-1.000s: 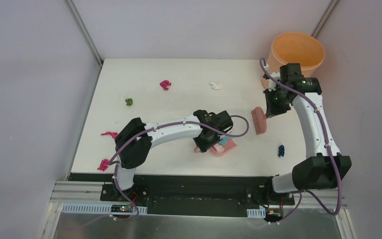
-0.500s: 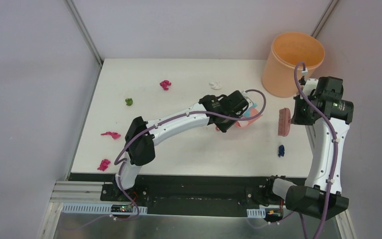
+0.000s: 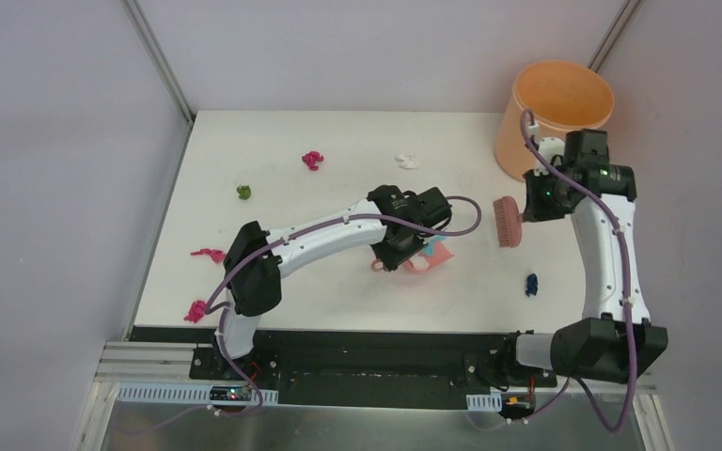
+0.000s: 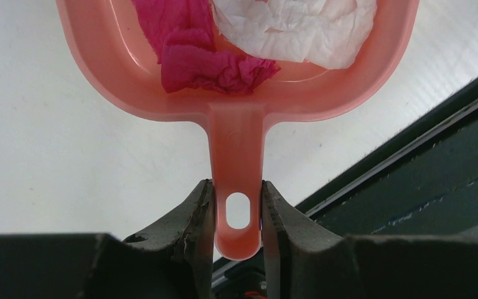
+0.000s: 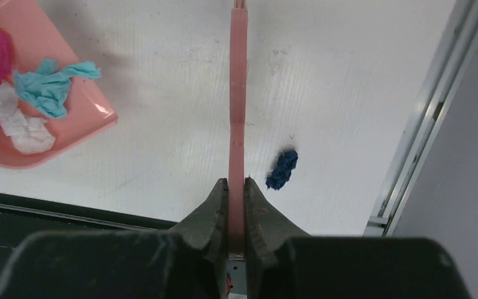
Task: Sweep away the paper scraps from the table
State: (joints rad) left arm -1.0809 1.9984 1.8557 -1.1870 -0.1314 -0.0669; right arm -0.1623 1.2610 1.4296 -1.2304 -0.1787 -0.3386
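Note:
My left gripper (image 3: 404, 246) (image 4: 236, 193) is shut on the handle of the pink dustpan (image 3: 431, 254) (image 4: 236, 143), near the middle of the table (image 3: 338, 132). Magenta (image 4: 205, 59) and white (image 4: 299, 25) paper scraps lie in the pan, and a teal one (image 5: 50, 87) shows in the right wrist view. My right gripper (image 3: 538, 199) (image 5: 236, 185) is shut on the pink brush's handle (image 5: 238, 93), with the brush head (image 3: 506, 221) hanging above the table. A dark blue scrap (image 3: 531, 284) (image 5: 283, 168) lies just right of the brush.
The orange bucket (image 3: 555, 117) stands at the back right corner. Loose scraps lie on the table: magenta (image 3: 312, 160), white (image 3: 407, 162), green (image 3: 243, 192), and two magenta ones at the left edge (image 3: 208, 254) (image 3: 196, 310). A black strip (image 3: 357, 336) runs along the front.
The left arm swung the dustpan out to the back right, then brought it back toward the near middle. The right arm carried the brush right, then back left.

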